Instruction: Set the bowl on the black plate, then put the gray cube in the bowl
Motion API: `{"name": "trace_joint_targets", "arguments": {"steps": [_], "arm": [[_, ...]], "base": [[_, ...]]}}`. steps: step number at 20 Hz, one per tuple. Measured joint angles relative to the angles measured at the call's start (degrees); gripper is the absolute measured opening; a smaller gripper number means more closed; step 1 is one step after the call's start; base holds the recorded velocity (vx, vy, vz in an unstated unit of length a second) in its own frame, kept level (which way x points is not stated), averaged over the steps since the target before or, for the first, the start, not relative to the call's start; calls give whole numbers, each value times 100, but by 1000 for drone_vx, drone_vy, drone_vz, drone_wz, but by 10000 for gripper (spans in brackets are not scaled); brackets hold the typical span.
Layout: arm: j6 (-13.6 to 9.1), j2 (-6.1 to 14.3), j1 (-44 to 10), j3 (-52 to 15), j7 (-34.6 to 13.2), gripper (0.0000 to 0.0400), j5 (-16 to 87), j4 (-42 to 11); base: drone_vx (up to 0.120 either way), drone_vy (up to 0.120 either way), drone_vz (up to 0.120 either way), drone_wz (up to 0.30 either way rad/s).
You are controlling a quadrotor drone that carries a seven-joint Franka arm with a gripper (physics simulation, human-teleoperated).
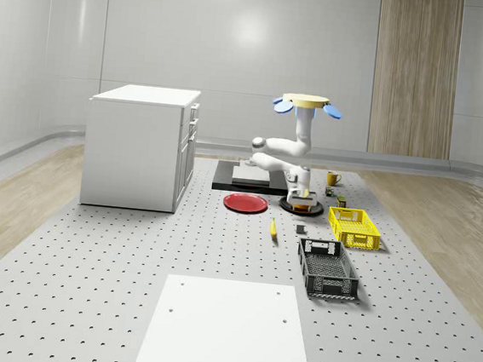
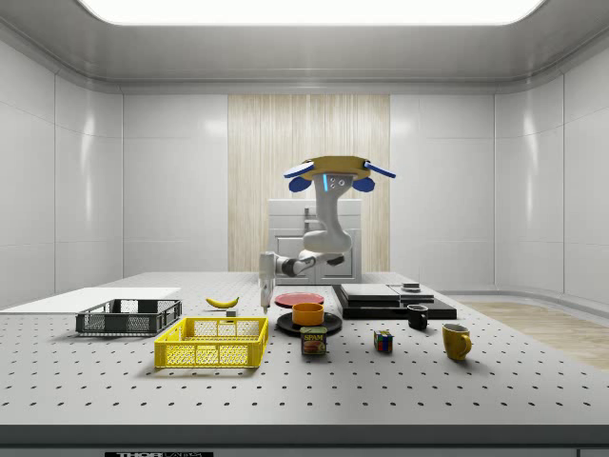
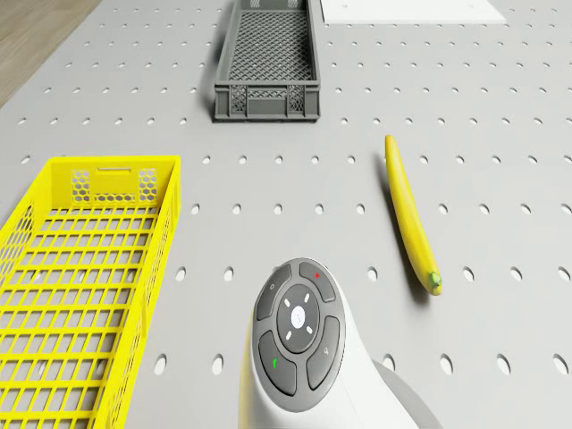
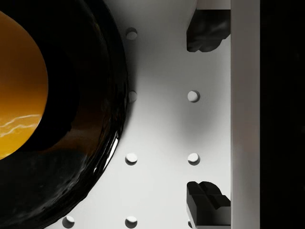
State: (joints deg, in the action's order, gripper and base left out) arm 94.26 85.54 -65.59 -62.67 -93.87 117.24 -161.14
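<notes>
The drone (image 1: pixel 307 103) is hovering mid-frame in the whole-scene view, its gripper (image 4: pixel 205 112) hanging open beside the bowl (image 2: pixel 307 313) sitting on the black plate (image 4: pixel 90 138).

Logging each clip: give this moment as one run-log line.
drone: hovering above table | jaws: open, empty, beside black plate | bowl: on black plate

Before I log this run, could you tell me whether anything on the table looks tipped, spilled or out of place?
Nothing stands out. The orange bowl sits upright on the black plate, the yellow basket and grey crate stand level, and the banana lies flat on the table. The drone hovers above the plate.
</notes>
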Motion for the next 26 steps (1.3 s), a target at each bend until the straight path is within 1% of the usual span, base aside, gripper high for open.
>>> {"name": "trace_joint_targets", "arguments": {"steps": [4,5,8,26], "arm": [[-17,-18,10,3,7,400,8,-2],[-21,-22,12,4,9,400,10,-2],[-33,-34,19,6,14,400,16,-3],[-95,-100,55,19,42,400,48,-9]], "base": [[120,0,-120,0],[120,0,-40,0],[120,-107,0,0],[120,0,0,0]]}}
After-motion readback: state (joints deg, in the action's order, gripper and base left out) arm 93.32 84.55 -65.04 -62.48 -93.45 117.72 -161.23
